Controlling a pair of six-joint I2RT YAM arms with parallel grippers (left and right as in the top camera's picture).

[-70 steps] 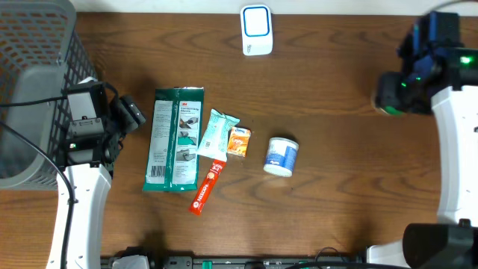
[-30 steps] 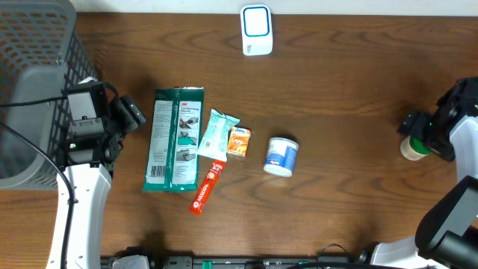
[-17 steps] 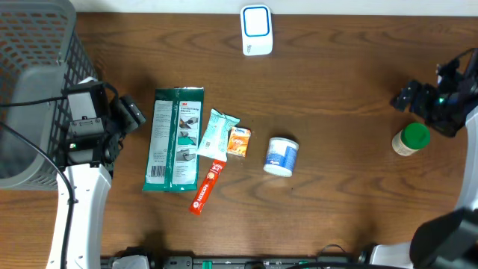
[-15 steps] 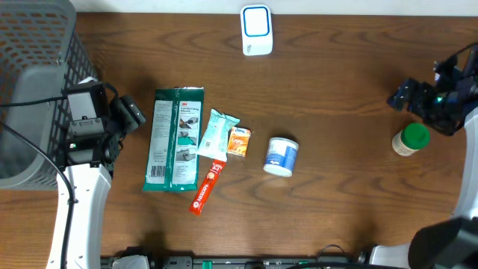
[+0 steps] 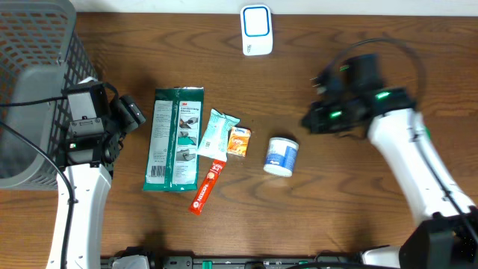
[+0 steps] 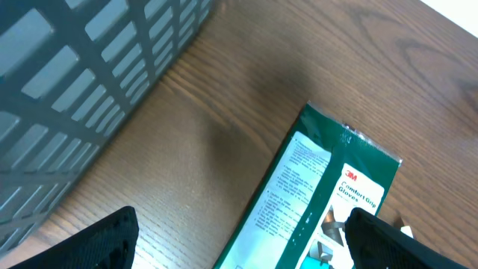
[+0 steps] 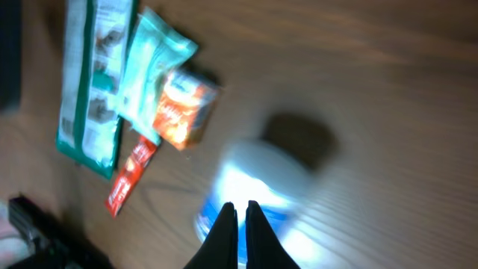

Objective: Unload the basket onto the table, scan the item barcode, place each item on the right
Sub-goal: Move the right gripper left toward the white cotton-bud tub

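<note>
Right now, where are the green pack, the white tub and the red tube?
green pack point(image 5: 174, 140): overhead view, middle of its face.
white tub point(image 5: 281, 157): overhead view, blue label.
red tube point(image 5: 207, 187): overhead view, mid body.

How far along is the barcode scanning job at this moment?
Done: nothing visibly; the glove pack, white tub and small packets lie on the table. In hand: nothing; the right gripper is shut and empty by the tub, the left gripper open near the glove pack. Left: pick an item and show it to the white device, probably the scanner.
</note>
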